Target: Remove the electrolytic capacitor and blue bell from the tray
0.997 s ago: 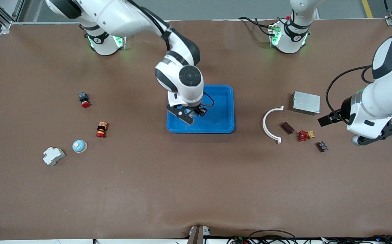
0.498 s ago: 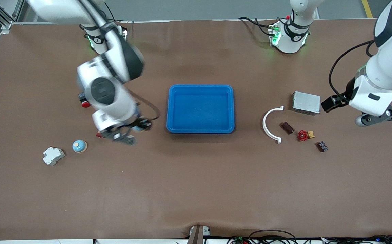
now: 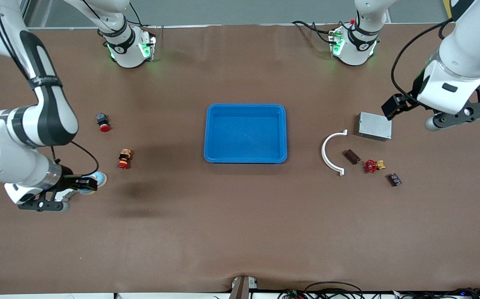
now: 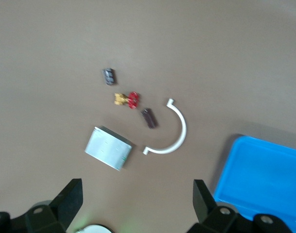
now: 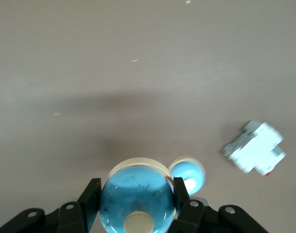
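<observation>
Near the bench edge at the right arm's end, the right pincer point(image 3: 47, 201) is clenched on a round blue part point(image 5: 136, 201), held well above the bench near the blue bell point(image 5: 187, 175), which lies on the bench beside a white block point(image 5: 254, 147); whether the part is the capacitor I cannot tell, but it appears carried here to join what is already out. The tray point(image 3: 245, 108) sits bare at mid-bench; the left pincer point(image 4: 138, 199) waits released over the grey box point(image 4: 108, 148), clear of the work.
</observation>
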Robot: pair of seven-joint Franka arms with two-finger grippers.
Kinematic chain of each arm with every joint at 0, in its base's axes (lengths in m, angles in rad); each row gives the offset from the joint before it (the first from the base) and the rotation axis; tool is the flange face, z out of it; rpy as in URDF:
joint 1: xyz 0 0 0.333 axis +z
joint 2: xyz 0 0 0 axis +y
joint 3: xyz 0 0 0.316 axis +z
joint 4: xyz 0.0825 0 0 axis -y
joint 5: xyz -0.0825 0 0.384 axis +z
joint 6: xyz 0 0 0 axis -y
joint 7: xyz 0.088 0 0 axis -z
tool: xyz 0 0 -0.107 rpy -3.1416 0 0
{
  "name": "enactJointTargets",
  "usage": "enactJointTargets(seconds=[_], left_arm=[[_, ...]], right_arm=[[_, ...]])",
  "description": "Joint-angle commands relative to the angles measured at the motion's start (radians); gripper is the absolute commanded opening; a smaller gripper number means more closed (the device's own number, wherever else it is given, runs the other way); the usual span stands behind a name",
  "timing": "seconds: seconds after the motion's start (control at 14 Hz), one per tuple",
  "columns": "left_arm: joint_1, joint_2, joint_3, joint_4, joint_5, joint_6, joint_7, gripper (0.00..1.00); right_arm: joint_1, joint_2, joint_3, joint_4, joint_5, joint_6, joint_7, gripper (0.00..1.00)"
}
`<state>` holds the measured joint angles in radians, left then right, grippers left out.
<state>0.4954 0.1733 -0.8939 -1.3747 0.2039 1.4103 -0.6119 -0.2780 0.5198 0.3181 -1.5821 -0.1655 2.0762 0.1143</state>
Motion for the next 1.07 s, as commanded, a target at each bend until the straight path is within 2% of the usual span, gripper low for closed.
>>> enactJointTargets(seconds=[0.0,0.14,0.28,0.64,0.85,1.0], left_arm=[[-0.125,-0.106,0.16,-0.044,-0.087,-0.008,0.027,1.0],[-0.204,-0.129,0.266,-0.061,-0.099,-0.008,0.026,1.0],[-0.242,-0.144,0.338,-0.073,-0.124,-0.007,0.03,1.0],[-0.391,-0.163,0.553,-0.095,-0.124,-0.001,0.136,1.0],[-0.393,-0.219,0.615,-0.182,-0.126,0.068,0.272,1.0],[-0.394,-0.242,0.635,-0.216,-0.126,0.082,0.294,1.0]], right_arm=[[-0.067,0.074,0.019,0.002,-0.055,0.091,-0.088,0.0],[-0.087,0.124,0.009,0.004,-0.089,0.152,-0.116,0.0],[-0.086,0.17,-0.007,0.033,-0.14,0.166,-0.117,0.0],[-0.073,0.264,-0.033,0.111,-0.144,0.194,-0.12,0.0],[-0.064,0.289,-0.042,0.113,-0.144,0.22,-0.116,0.0],[-0.056,0.295,-0.042,0.113,-0.144,0.222,-0.11,0.0]])
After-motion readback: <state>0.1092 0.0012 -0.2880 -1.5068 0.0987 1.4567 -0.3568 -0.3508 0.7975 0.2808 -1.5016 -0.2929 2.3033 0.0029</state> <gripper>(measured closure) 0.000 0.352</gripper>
